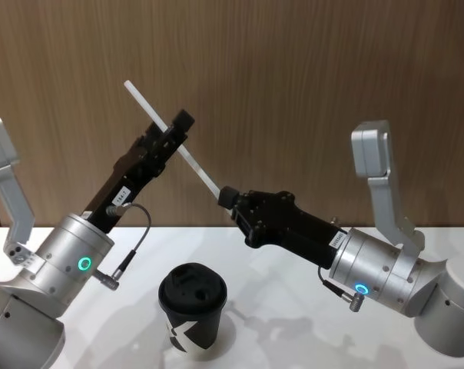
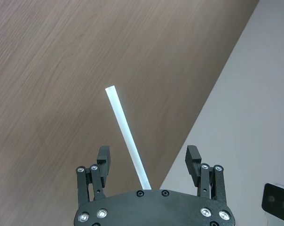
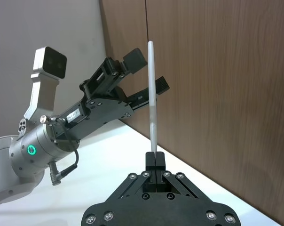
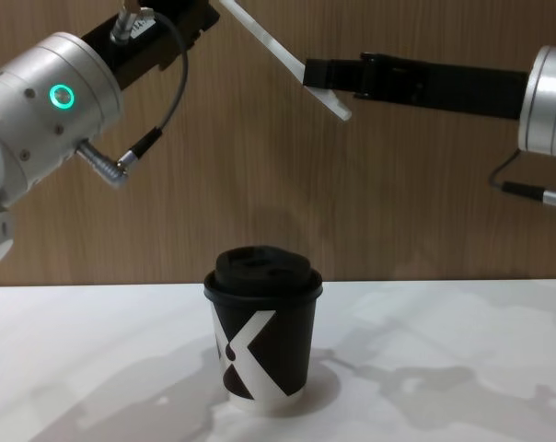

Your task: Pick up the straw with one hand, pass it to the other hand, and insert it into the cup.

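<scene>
Straw: we see it (image 1: pixel 197 169) held in the air, well above the cup, slanting from its low end on the right up to a free end on the far left
Right gripper: (image 1: pixel 227 194) clamped on the straw's low end, its fingers (image 3: pixel 155 160) pressed together on it; in the chest view a short tip pokes out below the grip
Left gripper: (image 1: pixel 174 125) apart, its fingers (image 2: pixel 103 156) standing one on each side of the straw about midway along, with no contact that we can make out
Key relation: the straw's long axis crosses the left gripper's line of reach and passes through the gap between its fingers, lying closer to one finger than the other
Step, as we judge it: the pass itself; the left gripper needs only to close where it is, and the right can let go after that
Cup: (image 1: pixel 192 307) upright on the table (image 1: pixel 316 307), near us, below and between the two arms and slightly to the left, lid (image 1: pixel 192 286) on
Room: open air under both arms and bare table around the cup; the wood wall (image 1: pixel 309 77) stands behind, and we cannot tell how close the straw's top end comes to it
Risk, as we judge it: an off-centre squeeze may tilt the straw before the right gripper lets go
</scene>
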`<move>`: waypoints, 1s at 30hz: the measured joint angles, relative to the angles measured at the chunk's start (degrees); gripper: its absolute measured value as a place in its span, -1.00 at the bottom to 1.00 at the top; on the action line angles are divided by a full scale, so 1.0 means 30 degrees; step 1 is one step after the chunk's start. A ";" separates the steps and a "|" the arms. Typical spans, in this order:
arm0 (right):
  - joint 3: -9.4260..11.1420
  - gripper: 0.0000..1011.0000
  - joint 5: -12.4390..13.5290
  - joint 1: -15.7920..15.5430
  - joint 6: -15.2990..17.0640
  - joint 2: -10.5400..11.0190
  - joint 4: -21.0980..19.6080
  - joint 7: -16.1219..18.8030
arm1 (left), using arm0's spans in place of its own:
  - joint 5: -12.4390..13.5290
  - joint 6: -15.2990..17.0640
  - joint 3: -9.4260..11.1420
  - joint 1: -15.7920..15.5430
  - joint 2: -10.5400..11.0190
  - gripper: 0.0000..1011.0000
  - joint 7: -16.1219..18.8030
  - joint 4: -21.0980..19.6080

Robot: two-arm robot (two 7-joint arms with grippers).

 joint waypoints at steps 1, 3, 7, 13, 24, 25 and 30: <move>0.0000 -0.99 0.0000 0.0000 0.0000 0.0000 0.0000 0.0000 | -0.0036 -0.0005 0.0032 -0.0054 -0.0011 0.98 0.0003 0.0099; 0.0000 -0.99 0.0001 0.0001 0.0000 0.0000 -0.0001 0.0000 | -0.0066 -0.0010 0.0068 -0.0108 -0.0023 0.96 0.0006 0.0177; 0.0001 -0.99 0.0000 0.0000 0.0001 0.0000 0.0000 0.0000 | -0.0151 -0.0065 0.0162 -0.0264 -0.0062 0.80 0.0006 0.0403; -0.0001 -0.99 0.0001 0.0000 0.0000 0.0000 -0.0001 0.0000 | -0.0230 -0.0122 0.0268 -0.0409 -0.0066 0.50 -0.0021 0.0570; 0.0001 -0.99 0.0000 0.0000 0.0000 0.0000 0.0000 0.0000 | -0.0315 -0.0236 0.0428 -0.0503 0.0098 -0.23 0.0002 0.0643; 0.0000 -0.99 0.0001 0.0000 0.0000 0.0000 -0.0001 0.0000 | -0.0316 -0.0240 0.0435 -0.0500 0.0130 -0.27 0.0013 0.0620; 0.0001 -0.99 0.0001 0.0000 -0.0001 0.0000 -0.0001 0.0000 | -0.0320 -0.0281 0.0459 -0.0442 0.0306 -0.58 0.0174 0.0436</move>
